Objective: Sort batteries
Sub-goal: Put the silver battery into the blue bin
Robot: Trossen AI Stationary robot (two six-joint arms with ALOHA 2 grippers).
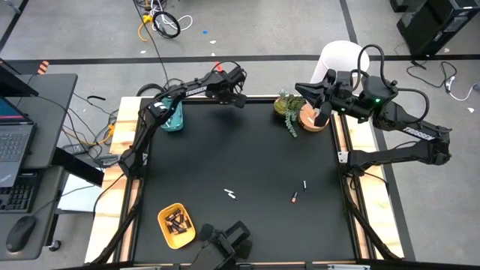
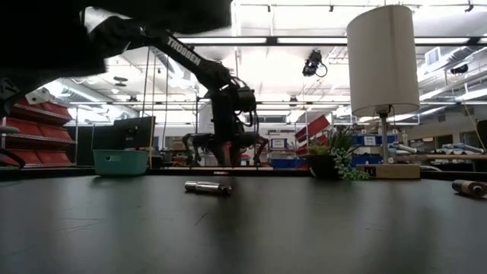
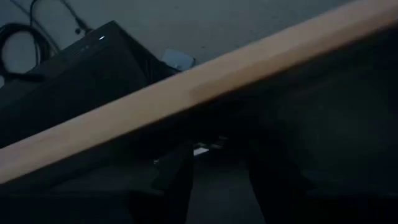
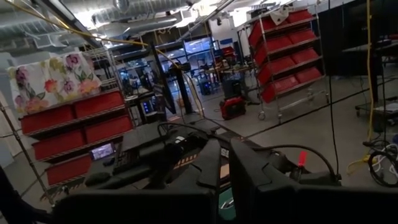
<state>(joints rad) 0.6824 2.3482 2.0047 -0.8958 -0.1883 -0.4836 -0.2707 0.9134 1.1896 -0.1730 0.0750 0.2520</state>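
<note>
Room: big workshop with red bins on shelves and bright lights on the ceiling.
Table (image 1: pixel 247 157): black top with pale wood edges, seen from above.
Lamp (image 2: pixel 383 61): white shade, stands at about 1 o'clock on the table, next to a small green plant (image 1: pixel 288 112).
Left arm: reaches along the far edge; the left gripper (image 1: pixel 238 96) sits at about 12 o'clock, its fingers partly apart, and I cannot tell if they hold anything.
Right arm: waits at about 2 o'clock; the right gripper (image 1: pixel 306 91) has its fingers slightly apart, with nothing in them.
Teal tray (image 1: pixel 172 116): at about 10 o'clock, near the far left corner.
Yellow tray (image 1: pixel 177 226): at about 7 o'clock, with dark batteries (image 1: pixel 178 222) inside.
Loose batteries: two pale ones (image 1: pixel 230 194) near the middle, two dark ones (image 1: pixel 299 190) at about 4 o'clock, well apart from both trays.
</note>
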